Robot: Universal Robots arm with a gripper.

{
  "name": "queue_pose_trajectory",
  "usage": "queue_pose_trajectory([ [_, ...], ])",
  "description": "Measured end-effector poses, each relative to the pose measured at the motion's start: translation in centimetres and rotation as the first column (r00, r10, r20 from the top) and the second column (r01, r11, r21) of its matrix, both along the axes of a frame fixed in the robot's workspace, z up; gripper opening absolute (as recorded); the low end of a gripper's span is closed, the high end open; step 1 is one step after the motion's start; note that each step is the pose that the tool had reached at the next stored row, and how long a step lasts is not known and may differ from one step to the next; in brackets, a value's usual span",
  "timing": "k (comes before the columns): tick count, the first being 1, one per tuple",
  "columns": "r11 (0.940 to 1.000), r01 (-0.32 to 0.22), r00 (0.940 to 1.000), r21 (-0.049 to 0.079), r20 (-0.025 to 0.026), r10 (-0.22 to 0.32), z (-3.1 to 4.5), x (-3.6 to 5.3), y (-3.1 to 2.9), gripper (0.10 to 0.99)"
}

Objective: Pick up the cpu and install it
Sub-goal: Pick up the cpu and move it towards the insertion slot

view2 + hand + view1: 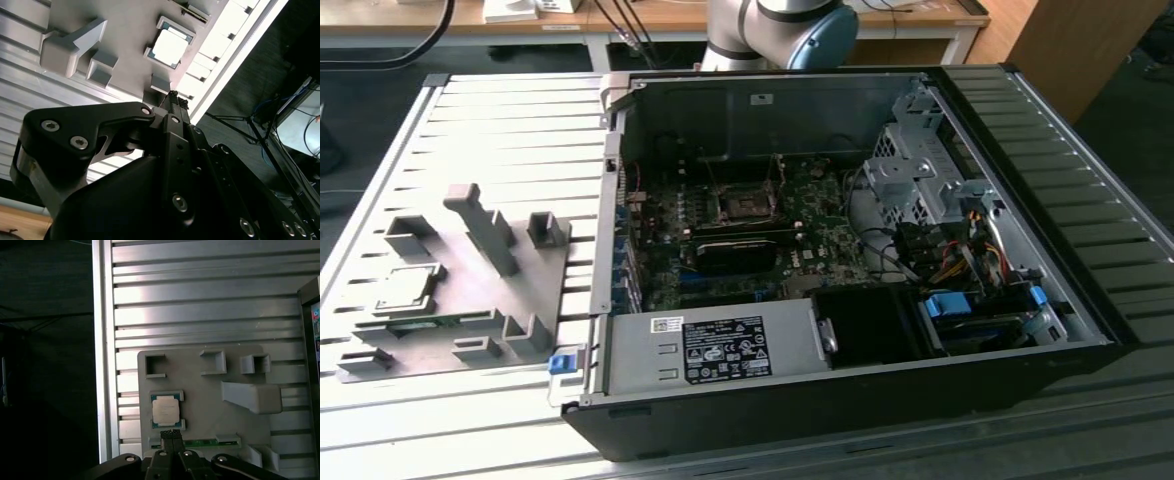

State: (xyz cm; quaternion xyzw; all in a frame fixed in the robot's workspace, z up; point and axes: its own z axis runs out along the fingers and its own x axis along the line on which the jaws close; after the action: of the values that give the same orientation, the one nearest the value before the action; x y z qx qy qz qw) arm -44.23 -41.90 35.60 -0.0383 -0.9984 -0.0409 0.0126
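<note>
- Closest in both wrist views, the black gripper (172, 96) (170, 434) is seen from behind, its fingers (166, 436) pressed together at the tips with nothing held between them.
- Just past the fingertips, the cpu (165, 410) (170, 47) is laid flat, shiny side up, in a framed recess of the grey fixture (200, 400). No contact between the cpu and the fingers can be made out.
- Raised grey blocks (487, 225) are spread over the fixture around the cpu.
- That fixture is set on the slatted metal tabletop (200, 310), close to the tabletop's edge on the exterior view's left.
- Beside the fixture, toward the exterior view's right, an open case (854, 415) is laid on its side, and the motherboard (720, 265) inside is exposed.
- Near the motherboard's middle the dark socket (744, 207) is seen, well apart from the cpu.
- At the tabletop's far edge, behind the case, a grey and blue joint of the arm (787, 25) is seen.
</note>
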Motion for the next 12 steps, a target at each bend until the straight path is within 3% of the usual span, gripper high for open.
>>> queue_pose_trajectory([
  [1, 1.0, 0.0, 1.0, 0.0, 0.0001, 0.0, -0.03, 0.0, -0.03, 0.114],
  [3, 1.0, 0.0, 1.0, 0.0, -0.0003, 0.0, -0.09, 0.01, -0.14, 0.231],
  [4, 1.0, -0.001, 1.0, 0.0, -0.0002, 0.001, -0.14, 0.0, -0.19, 0.231],
  [9, 0.9997, -0.023, 0.9997, 0.0, -0.0011, 0.023, -0.5, 0.0, -0.51, 0.467],
  [10, 0.9996, -0.03, 0.9996, 0.0, -0.0015, 0.03, -0.63, 0.0, -0.54, 0.467],
  [12, 0.9988, -0.049, 0.9988, 0.0, -0.0018, 0.049, -0.99, -0.01, -0.55, 0.584],
])
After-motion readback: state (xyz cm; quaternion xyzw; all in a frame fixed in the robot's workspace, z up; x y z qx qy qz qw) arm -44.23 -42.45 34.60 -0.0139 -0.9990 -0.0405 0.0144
